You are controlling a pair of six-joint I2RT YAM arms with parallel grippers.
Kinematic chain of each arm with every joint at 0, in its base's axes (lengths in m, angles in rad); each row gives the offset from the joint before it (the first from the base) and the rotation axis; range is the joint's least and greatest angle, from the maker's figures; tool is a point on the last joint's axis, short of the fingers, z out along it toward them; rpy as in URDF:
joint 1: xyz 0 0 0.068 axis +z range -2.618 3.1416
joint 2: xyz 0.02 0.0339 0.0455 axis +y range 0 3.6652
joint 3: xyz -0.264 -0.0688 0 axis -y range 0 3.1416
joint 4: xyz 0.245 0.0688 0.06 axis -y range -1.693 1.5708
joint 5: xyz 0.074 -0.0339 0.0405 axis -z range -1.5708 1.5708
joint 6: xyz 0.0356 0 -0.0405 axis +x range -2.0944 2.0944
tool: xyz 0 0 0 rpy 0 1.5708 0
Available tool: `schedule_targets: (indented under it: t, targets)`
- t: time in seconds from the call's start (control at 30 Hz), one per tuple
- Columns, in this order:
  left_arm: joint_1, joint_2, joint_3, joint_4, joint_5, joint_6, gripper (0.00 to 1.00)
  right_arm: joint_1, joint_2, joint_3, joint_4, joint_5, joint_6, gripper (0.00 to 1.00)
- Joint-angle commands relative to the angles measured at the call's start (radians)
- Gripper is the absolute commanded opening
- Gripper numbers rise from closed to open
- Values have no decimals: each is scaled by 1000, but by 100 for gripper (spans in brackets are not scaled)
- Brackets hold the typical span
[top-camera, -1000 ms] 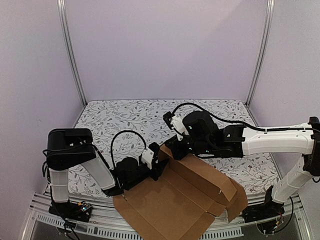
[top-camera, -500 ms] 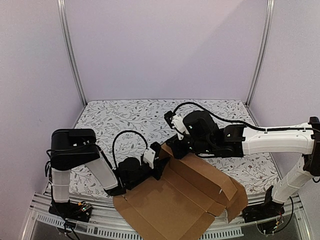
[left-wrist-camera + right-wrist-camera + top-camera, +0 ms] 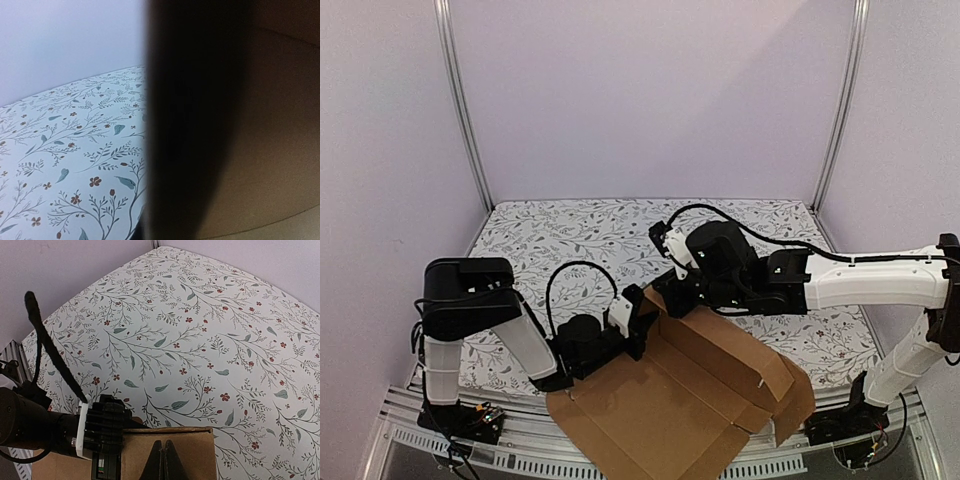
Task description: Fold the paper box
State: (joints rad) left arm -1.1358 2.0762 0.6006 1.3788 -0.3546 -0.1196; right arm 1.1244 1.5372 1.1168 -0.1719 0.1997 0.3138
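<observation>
The paper box [image 3: 670, 400] is a brown cardboard sheet lying open at the table's near edge, with its front corner hanging over the rail. One flap [image 3: 235, 455] at its far left corner stands upright. My left gripper [image 3: 638, 323] is shut on that flap's left end; in the left wrist view a dark blurred finger [image 3: 195, 125] fills the middle with cardboard [image 3: 285, 150] right beside it. My right gripper [image 3: 164, 452] is shut, its fingertips together against the flap's face just below the top edge. The left gripper [image 3: 102, 432] shows there at the flap's left edge.
A floral tablecloth [image 3: 580, 235] covers the table behind the box. Metal frame posts [image 3: 465, 110] rise at the back corners against lilac walls. An aluminium rail [image 3: 520, 455] runs along the near edge, and a black cable [image 3: 52, 350] arcs over the left arm.
The left gripper has closed at the flap's left end and shifted slightly right. The right arm and the box have hardly moved.
</observation>
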Motion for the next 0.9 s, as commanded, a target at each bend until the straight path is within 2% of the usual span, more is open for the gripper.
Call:
schedule_targets:
  t: [0.0,0.3,0.5,0.77,0.87]
  targets:
    - [16,-15,-12,145,-21,15,0,6,-1,-14,-103,-20,8,0]
    - [17,-143,-66,86,-188,91,0,5,-84,94,-223,74,-72,38]
    - [24,-230,-116,19,-346,109,0,6,-195,131,-304,158,-127,53]
    - [24,-361,-131,-218,-564,11,0,6,-369,107,-426,306,-142,57]
    - [24,-402,-146,-289,-597,-52,0,6,-431,56,-440,367,-132,51]
